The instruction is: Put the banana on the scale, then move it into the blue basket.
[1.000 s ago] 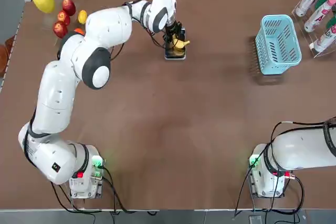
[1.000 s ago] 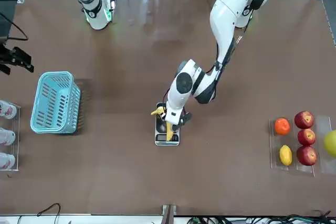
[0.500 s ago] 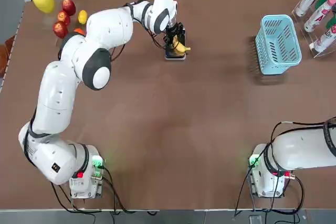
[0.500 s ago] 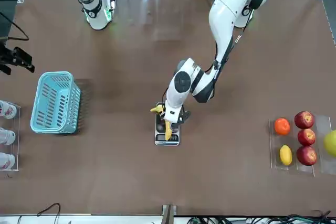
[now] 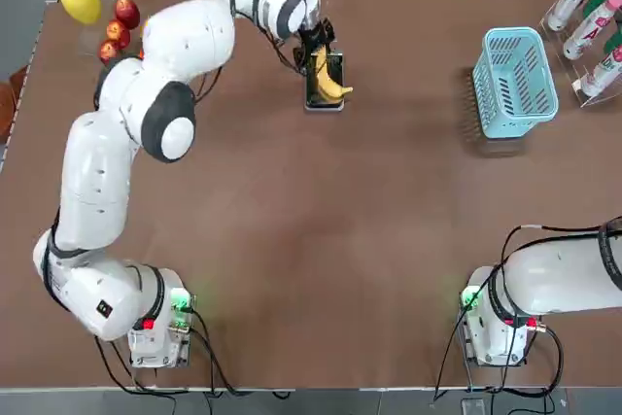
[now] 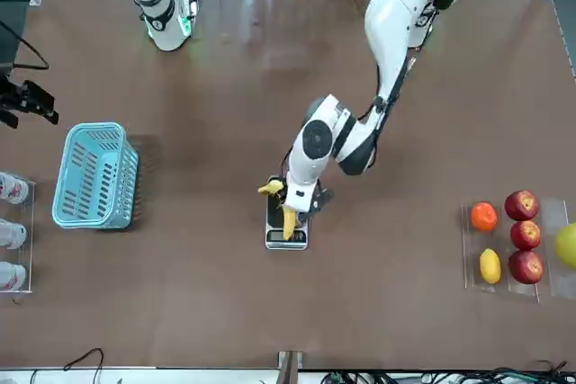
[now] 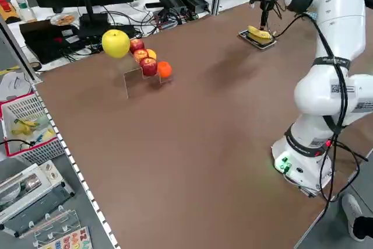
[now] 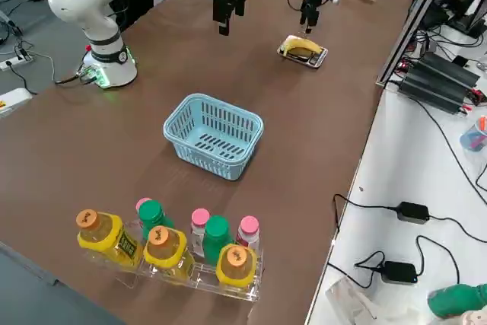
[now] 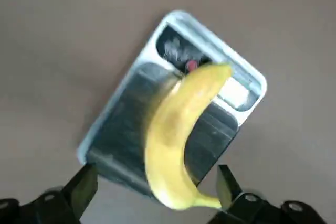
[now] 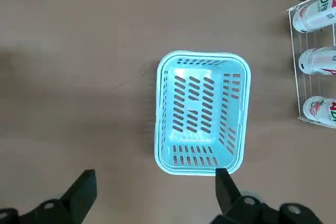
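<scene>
Left tool (image 9: 152, 190) risen, open, empty, banana (image 9: 181, 135) on scale (image 9: 126, 124)

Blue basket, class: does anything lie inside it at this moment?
No. The right wrist view looks straight down into the blue basket and shows only its bare slatted floor; the banana lies on the scale.

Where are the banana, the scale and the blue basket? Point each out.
banana (image 9: 176, 140): left wrist view, middle of its curved yellow body.
scale (image 9: 123, 124): left wrist view, bare dark platform beside the fruit.
blue basket (image 5: 498, 114): top view, slatted side wall nearest the arms.
</scene>
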`<state>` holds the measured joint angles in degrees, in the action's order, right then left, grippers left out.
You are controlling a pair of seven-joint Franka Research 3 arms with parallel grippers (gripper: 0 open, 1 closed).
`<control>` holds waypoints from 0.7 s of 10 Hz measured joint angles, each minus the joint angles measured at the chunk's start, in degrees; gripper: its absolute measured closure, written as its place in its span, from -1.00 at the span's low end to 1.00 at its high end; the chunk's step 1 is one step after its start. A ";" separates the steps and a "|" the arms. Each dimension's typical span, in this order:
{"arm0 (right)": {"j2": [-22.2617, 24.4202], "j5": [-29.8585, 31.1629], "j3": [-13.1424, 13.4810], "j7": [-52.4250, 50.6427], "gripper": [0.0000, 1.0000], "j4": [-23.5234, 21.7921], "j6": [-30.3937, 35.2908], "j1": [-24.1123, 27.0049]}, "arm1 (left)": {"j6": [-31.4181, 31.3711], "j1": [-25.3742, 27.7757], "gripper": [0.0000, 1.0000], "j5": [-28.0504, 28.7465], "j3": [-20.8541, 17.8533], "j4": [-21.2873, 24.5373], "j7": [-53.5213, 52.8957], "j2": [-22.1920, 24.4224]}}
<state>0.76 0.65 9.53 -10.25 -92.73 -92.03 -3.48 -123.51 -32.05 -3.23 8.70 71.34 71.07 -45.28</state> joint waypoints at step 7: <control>-12.29 -0.63 -2.25 1.12 -1.00 14.91 0.48 -14.28 | 22.59 26.41 -1.00 -0.01 2.44 3.37 -21.03 18.94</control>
<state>-11.53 0.02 7.28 -9.12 -77.81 -91.54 -17.75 -100.92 -5.64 -3.23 11.14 74.71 50.05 -26.34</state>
